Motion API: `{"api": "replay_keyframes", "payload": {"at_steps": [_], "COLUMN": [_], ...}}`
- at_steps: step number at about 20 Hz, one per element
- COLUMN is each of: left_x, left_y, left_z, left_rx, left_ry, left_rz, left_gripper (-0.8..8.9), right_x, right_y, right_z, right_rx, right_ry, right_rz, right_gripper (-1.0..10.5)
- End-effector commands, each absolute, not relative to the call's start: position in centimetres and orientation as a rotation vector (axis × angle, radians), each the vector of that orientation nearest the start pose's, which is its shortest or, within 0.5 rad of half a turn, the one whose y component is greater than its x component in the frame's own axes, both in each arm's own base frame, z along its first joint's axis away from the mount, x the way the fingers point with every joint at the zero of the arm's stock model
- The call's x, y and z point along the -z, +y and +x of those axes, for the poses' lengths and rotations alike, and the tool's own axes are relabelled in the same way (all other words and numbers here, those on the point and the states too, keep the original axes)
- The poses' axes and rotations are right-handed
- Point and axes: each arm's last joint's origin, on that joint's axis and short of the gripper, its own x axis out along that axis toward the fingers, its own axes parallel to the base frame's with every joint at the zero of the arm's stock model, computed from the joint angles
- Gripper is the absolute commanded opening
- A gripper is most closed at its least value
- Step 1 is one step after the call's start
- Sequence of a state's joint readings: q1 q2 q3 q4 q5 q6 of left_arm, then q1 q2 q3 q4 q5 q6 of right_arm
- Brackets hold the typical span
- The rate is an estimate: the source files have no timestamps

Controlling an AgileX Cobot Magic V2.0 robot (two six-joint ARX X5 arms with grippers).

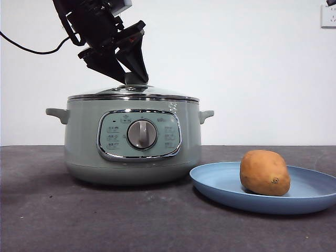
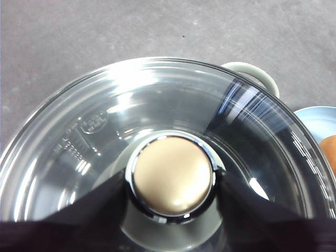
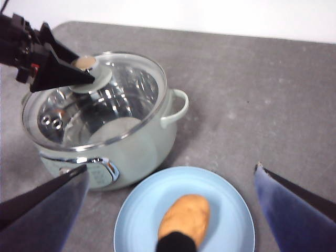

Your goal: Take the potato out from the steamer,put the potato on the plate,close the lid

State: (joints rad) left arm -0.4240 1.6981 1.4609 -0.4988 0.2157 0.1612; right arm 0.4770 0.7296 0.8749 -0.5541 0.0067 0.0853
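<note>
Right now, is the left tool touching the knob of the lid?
Touching. In the left wrist view, both jaws of the left tool press against opposite sides of the knob, with no gap.

The left gripper (image 1: 134, 73) has two matte black, wedge-shaped jaws tapering to points, mounted on a blocky black wrist housing with red accents (visible in the right wrist view). A thin black cable (image 1: 29, 48) trails from it. The right gripper (image 3: 170, 210) has matching black jaws.

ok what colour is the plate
Light blue plate; right wrist view shows it best.
</note>
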Motion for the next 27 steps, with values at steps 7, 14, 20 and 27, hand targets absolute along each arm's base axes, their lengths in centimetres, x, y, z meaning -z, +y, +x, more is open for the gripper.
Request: {"api": "replay_keyframes", "payload": {"at_steps": [7,14,20,27], "left_x": [-34.7,-41.5,-41.7,-41.2], "left_y": [-14.5,-9.9,-7.5,-7.3], "left_z": [30.5,20.1,14.6,14.2], "left_rx": [0.666,0.675,0.714,0.708], "left_ry": [0.630,0.575,0.743,0.823], "left_rz": [0.219,0.207,0.180,0.181], "left_gripper": [5.39,5.30,1.45,-0.08], "right_x": [-33.2,-31.8,-30.9,-30.8], "right_y": [6.6,6.7,6.7,6.6], "right_z": [12.7,11.7,10.7,10.6], "right_rx": [-0.463,-0.629,-0.737,-0.728], "right_ry": [0.464,0.656,0.818,0.836], "right_rz": [-0.032,-0.005,0.051,0.046], "right_gripper": [6.0,5.9,3.2,-0.1]}}
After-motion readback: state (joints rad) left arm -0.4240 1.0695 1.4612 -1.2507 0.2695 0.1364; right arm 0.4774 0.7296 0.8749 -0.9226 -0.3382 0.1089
